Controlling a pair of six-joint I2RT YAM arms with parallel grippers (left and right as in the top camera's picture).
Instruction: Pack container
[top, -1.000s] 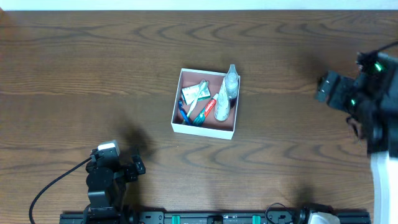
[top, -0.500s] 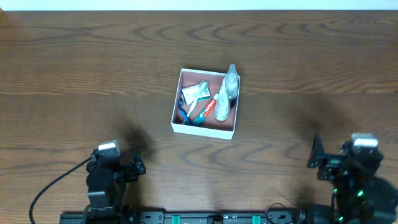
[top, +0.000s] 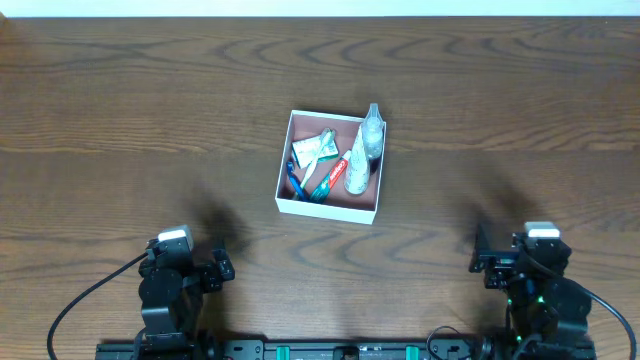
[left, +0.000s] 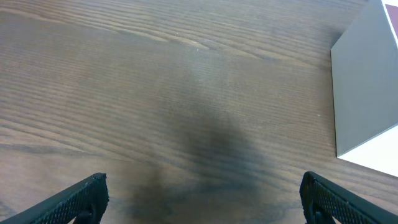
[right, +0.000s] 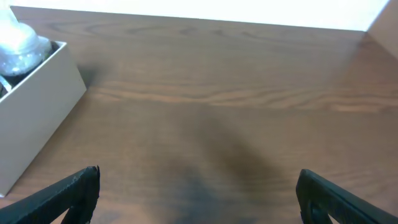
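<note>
Gaping wide with nothing between the fingers, the left gripper (left: 202, 200) and the right gripper (right: 198, 194) sit low over the table (top: 150, 120), well apart. Farther out, between them, the container (top: 326, 209) stands mid-table, holding a clear bottle (top: 367, 145) and a toothpaste tube (top: 331, 178).

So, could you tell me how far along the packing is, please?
Looks finished or nearly so. Done: a clear bottle, toothpaste tube, green packet and blue-handled item sit in the container. In hand: nothing; left gripper and right gripper are open and empty. Left: no loose items visible on the table.
</note>
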